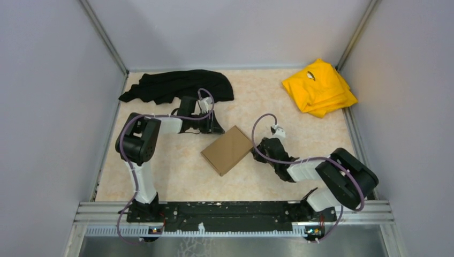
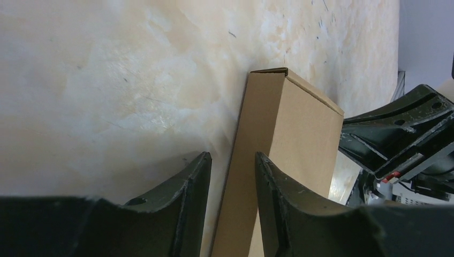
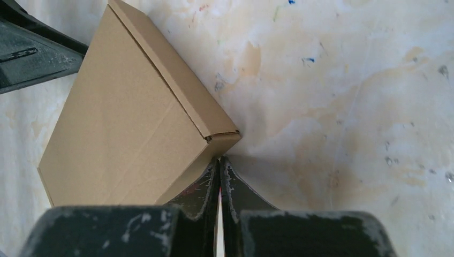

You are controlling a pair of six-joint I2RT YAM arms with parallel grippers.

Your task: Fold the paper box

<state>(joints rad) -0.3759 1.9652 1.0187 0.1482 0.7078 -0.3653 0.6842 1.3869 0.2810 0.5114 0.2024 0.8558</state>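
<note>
Paper box [image 1: 227, 150] lies closed and flat mid-worktop [image 1: 171, 171], between my arms. Left fingers [image 2: 195, 179] are part-spread at its far edge, with the side wall showing through the gap. Can't tell if they touch it. Right fingers [image 3: 201, 190] are pressed together, tips right at the box's right-hand corner.

Risks:
- The box looks light and the worktop slick, so an unbraced push from the right tips probably slides or spins it.
- If the left fingers close off-centre, they may crush the wall or pop the lid seam.
- Black cloth [image 1: 176, 85] sits just behind my left arm and could snag.
</note>
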